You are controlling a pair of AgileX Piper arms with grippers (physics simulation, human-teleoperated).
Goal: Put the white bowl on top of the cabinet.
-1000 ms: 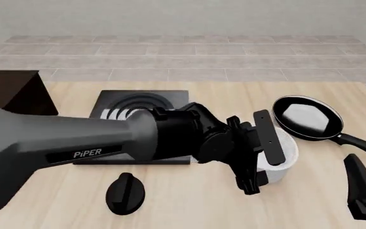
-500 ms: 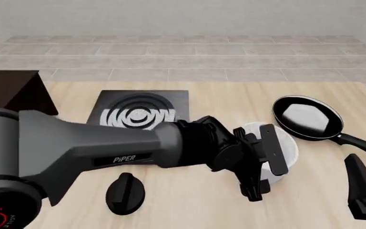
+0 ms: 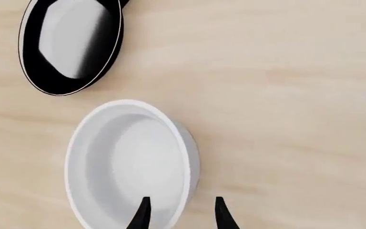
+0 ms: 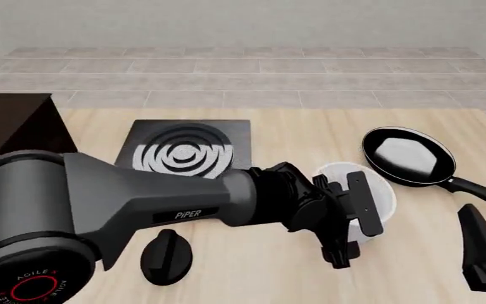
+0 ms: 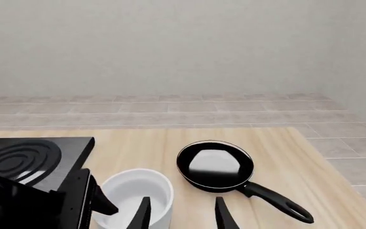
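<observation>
The white bowl (image 4: pixel 384 196) stands upright on the table between the stove plate and the frying pan, half hidden by my left gripper (image 4: pixel 353 229). In the left wrist view the bowl (image 3: pixel 132 162) fills the middle, and the left gripper (image 3: pixel 181 215) is open with one finger inside the bowl and the other outside its wall. The dark cabinet (image 4: pixel 11 123) sits at the far left edge, away from both grippers. My right gripper (image 4: pixel 485 256) rests open and holds nothing at the near right; its view shows the bowl (image 5: pixel 138 191) ahead of the right gripper (image 5: pixel 181 214).
A black frying pan (image 4: pixel 407 155) lies just right of the bowl, handle pointing to the near right. The black stove plate (image 4: pixel 184 152) with silver rings lies left of centre. A black knob-shaped object (image 4: pixel 167 253) stands near the front edge, under the left arm.
The left arm has swung toward the near edge, uncovering the stove plate. Its gripper stays at the bowl. The right arm has not moved.
</observation>
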